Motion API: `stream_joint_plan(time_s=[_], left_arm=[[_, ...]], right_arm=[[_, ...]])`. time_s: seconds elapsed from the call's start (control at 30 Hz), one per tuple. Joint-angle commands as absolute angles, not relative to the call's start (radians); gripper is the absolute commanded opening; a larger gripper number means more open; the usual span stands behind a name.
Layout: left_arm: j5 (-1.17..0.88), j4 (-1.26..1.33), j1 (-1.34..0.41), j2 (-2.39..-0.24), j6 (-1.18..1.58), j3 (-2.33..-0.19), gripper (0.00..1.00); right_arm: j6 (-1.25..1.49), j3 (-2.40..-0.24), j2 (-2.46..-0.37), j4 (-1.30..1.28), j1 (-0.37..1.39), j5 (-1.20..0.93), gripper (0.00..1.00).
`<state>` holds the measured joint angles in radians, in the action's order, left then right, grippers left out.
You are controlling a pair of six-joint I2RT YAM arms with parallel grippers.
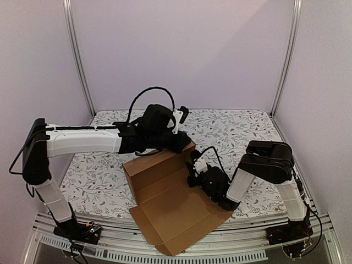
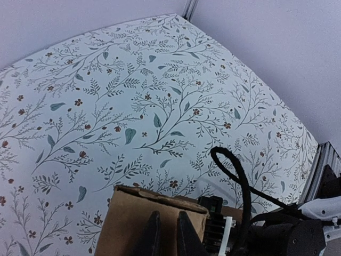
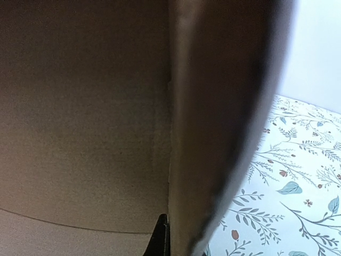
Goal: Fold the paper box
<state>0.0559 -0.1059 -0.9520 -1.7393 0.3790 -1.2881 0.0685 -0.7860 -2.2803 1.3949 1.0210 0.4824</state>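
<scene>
Brown corrugated box (image 1: 176, 203) mid-table, half formed, near flap (image 1: 181, 228) flat and overhanging the front edge of the floral table (image 1: 93, 176). At left-centre: back wall (image 1: 157, 165) stood up, topped by left gripper (image 2: 168, 217), jaws almost together against the wall near its top edge. Reads as a press on the cardboard, likely there to hold that wall upright as an anchor. Further right: right gripper (image 1: 193, 171) low at the box's right edge, closed. Wrist view filled by blurred cardboard right against one finger (image 3: 160, 237), so can't tell about any flap between the pads. Probably placed to push or crease the right side inward with the back held. Risk: box skating on the table if pushed too hard.
</scene>
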Motion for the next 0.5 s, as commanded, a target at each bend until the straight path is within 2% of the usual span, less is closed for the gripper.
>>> stream_joint_plan(time_s=[0.0, 0.2, 0.47], left_arm=[[0.025, -0.187, -0.968, -1.777, 0.387, -1.287, 0.11], [0.024, -0.193, -0.968, -1.780, 0.387, -1.289, 0.11], [0.031, -0.202, -0.969, -1.769, 0.387, -1.284, 0.10]], right_arm=[[0.082, -0.790, -2.317, 1.405, 1.014, 0.489, 0.00], [0.072, -0.794, -2.298, 1.405, 1.014, 0.504, 0.16], [-0.017, -0.815, -2.232, 1.405, 1.014, 0.512, 0.23]])
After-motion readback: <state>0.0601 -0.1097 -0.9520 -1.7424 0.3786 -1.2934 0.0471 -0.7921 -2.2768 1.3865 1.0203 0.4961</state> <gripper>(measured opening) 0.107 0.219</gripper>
